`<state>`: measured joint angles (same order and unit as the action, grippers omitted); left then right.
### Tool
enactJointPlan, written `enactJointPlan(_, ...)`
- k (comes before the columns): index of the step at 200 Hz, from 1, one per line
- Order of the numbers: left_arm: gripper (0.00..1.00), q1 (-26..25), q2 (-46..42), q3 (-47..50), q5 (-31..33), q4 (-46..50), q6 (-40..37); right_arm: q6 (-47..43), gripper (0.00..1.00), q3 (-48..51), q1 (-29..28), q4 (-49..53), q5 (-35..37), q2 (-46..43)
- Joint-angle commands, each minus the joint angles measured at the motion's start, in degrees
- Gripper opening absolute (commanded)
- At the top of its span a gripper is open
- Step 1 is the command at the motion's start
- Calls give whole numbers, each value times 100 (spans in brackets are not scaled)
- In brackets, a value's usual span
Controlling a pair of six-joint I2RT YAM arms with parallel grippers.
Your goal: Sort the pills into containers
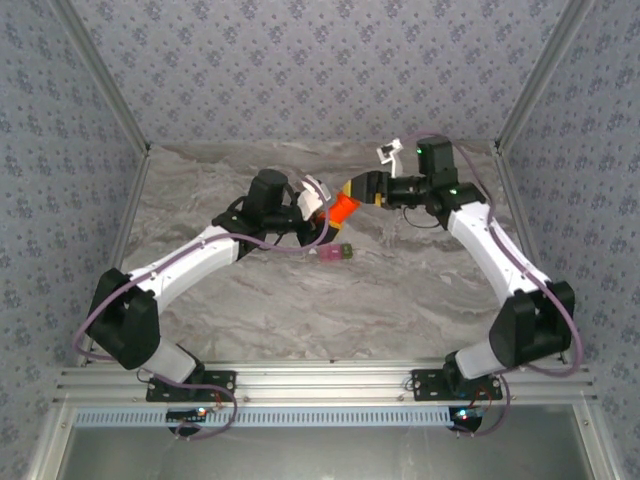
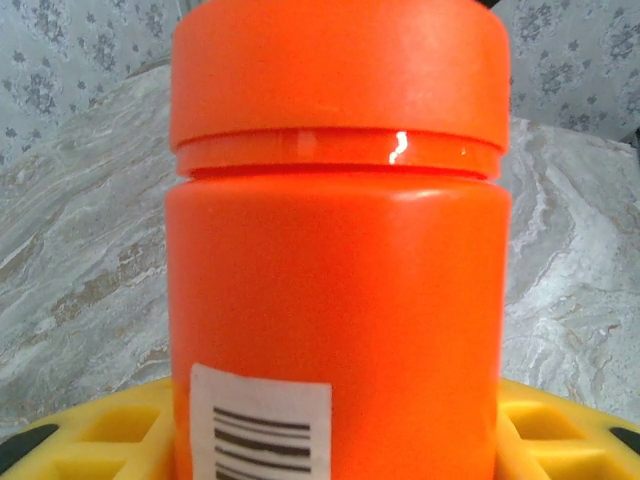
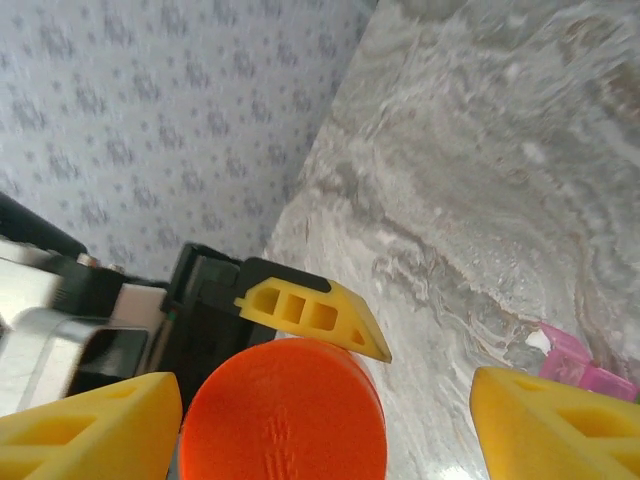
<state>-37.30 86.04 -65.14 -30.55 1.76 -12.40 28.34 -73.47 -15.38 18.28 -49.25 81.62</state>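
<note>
My left gripper is shut on an orange-red bottle and holds it above the table, its cap on. In the left wrist view the bottle stands between the yellow fingers, barcode label facing the camera. My right gripper is at the cap, open; its fingers straddle the cap with a wide gap on the right side. The containers, a small joined pink and green box, lie on the table just below the bottle; their pink part shows beside my right finger. The pills are hidden.
The marble table is walled by patterned panels at the back and both sides. Both arms reach in over the middle. One yellow finger of the left gripper presses the bottle well below the cap.
</note>
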Motion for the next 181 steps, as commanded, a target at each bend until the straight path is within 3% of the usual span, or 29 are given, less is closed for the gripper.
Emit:
enactJointPlan(1, 0, -32, -109, -226, -233, -178, -75, 1110, 79, 128, 125, -162, 855, -790)
enactJointPlan(19, 0, -34, -103, -240, -229, -174, -87, 2001, 78, 193, 111, 287, 1500, -930)
enactJointPlan(47, 0, -32, -95, -262, -235, -141, -99, 2587, 78, 218, -200, 459, 2027, -914)
enactJointPlan(113, 0, -32, -95, -254, -241, -145, -72, 2401, 74, -257, -990, 717, 2397, -358)
enactJointPlan(151, 0, -32, -99, -237, -251, -170, -61, 2377, 64, -208, -1094, 716, 2417, -350)
enactJointPlan(171, 0, -32, -89, -231, -251, -176, -63, 2360, 74, -175, -1108, 712, 2463, -414)
enactJointPlan(181, 0, -32, -87, -227, -250, -175, -69, 2343, 75, -172, -1108, 720, 2456, -445)
